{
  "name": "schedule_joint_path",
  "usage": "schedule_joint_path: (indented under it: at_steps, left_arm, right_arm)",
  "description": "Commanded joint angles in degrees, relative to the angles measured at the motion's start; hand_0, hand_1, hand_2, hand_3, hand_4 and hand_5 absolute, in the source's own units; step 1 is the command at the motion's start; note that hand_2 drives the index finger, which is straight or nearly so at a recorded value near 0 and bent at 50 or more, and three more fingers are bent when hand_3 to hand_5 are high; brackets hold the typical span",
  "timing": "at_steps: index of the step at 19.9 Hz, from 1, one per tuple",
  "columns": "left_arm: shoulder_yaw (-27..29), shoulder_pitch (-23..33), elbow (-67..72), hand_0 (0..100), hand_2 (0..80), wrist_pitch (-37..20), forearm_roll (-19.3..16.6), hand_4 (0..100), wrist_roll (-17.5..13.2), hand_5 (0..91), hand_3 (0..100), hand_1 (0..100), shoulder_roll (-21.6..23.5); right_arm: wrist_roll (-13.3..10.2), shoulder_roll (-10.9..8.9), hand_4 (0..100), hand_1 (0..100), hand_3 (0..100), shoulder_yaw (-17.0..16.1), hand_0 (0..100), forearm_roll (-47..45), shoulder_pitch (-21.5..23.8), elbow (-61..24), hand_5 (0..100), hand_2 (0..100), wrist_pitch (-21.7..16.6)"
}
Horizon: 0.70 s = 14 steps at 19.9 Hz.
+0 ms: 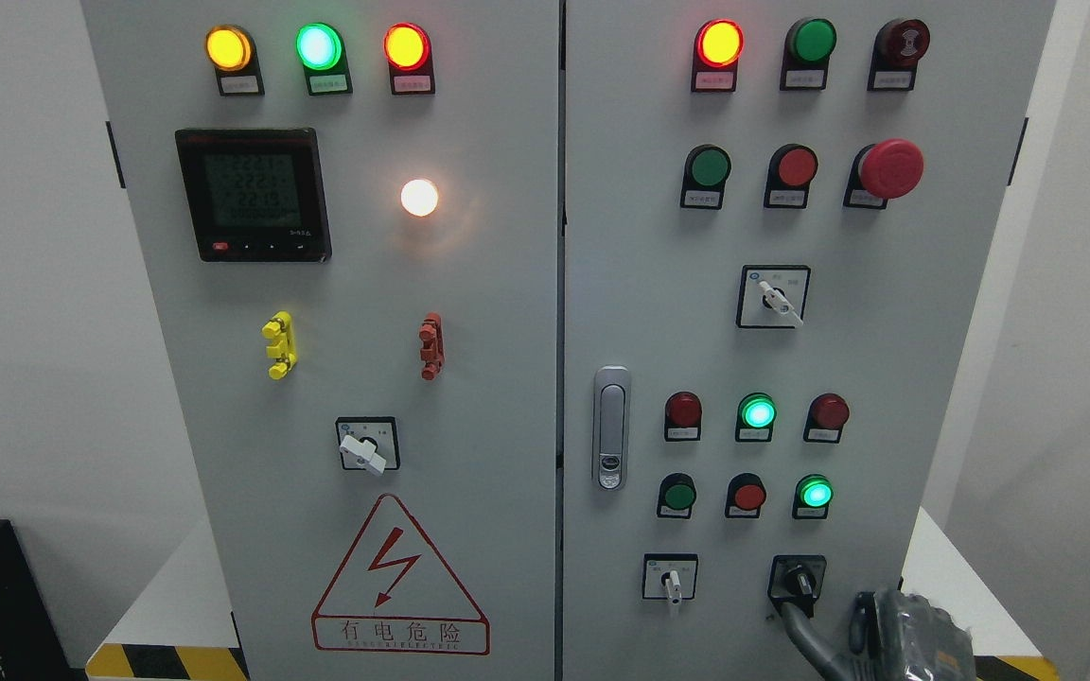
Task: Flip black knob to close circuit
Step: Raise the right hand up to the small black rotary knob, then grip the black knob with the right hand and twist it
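One right hand (871, 629) is reaching a finger (805, 632) up to your black knob (799, 579); you cannot tell whether it is grasping.

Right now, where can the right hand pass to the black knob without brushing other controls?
Bare panel lies right of the black knob, where the right hand waits low, and between it and the white-handled switch. Above is crowded: the lit green button and red button sit close overhead.

Only the right robot hand (895, 634) shows, at the lower right corner. It is dark grey with a matt, slightly mottled casing, blocky at the back, and one slim, rounded grey finger (805, 636).
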Motion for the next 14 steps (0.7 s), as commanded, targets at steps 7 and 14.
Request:
schedule_joint_path:
  at_steps: [7, 14]
  left_arm:
    - [-1.14, 0.00, 1.23, 12, 0.0, 0.00, -1.23, 0, 0.09, 0.0, 0, 56, 0.00]
    - [-1.14, 0.00, 1.23, 12, 0.0, -0.09, -1.14, 0, 0.09, 0.0, 0, 56, 0.00]
  right_arm:
    - [-0.06, -0.30, 78, 14, 96, -1.04, 0, -0.13, -0.48, 0.55, 80, 79, 0.08]
    - [0.03, -0.39, 78, 14, 96, -1.66, 0, -0.22, -0.48, 0.28, 80, 79, 0.08]
